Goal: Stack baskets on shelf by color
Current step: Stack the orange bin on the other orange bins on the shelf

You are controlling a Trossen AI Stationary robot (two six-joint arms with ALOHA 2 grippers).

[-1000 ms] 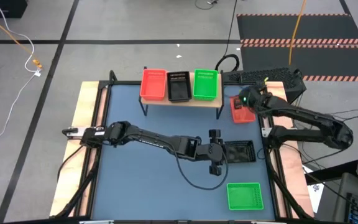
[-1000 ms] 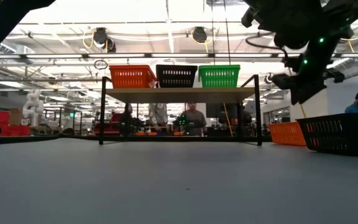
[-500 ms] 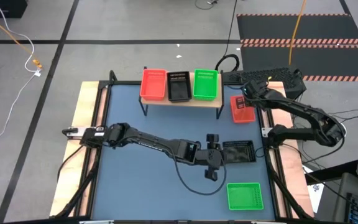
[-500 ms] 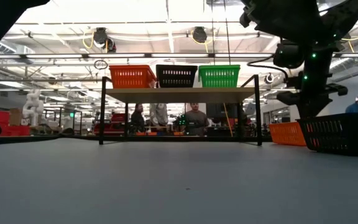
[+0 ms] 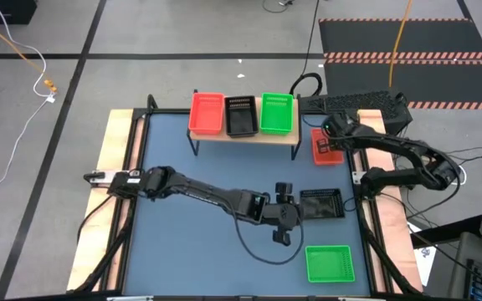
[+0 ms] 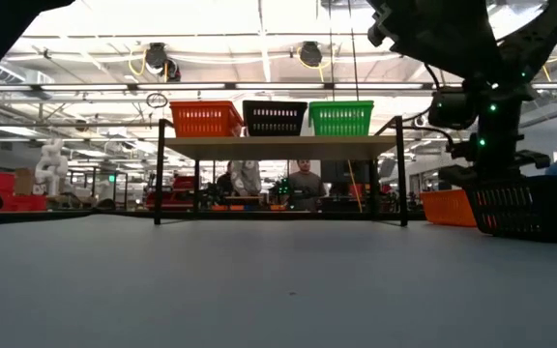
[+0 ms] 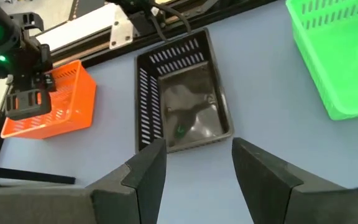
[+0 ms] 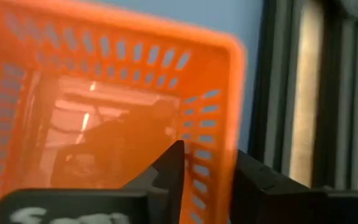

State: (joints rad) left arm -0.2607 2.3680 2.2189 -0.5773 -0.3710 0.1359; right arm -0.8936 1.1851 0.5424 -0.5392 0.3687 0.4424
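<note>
Overhead and level views of the blue counter (image 5: 191, 251). The shelf (image 5: 243, 136) stands at the far edge of the counter and carries three baskets side by side: a red basket on the shelf (image 5: 207, 113), a black basket on the shelf (image 5: 241, 114) in the middle, and a green basket on the shelf (image 5: 277, 114). Three more baskets lie on the counter on the right-hand side: a red basket (image 5: 326, 149) just beyond the shelf's right end, a black basket (image 5: 321, 204) near the right edge, and a green basket (image 5: 330, 263) near the front.

The right gripper (image 8: 207, 168) is down at the red basket on the counter; its jaws straddle one end wall of that basket, one inside and one outside, standing close to the wall, though whether they press on it cannot be told.

The left gripper (image 7: 194, 165) reaches across the counter and hangs just short of the near end of the black basket; its jaws are apart with nothing between them.

People show in the room behind the shelf in the level view.
</note>
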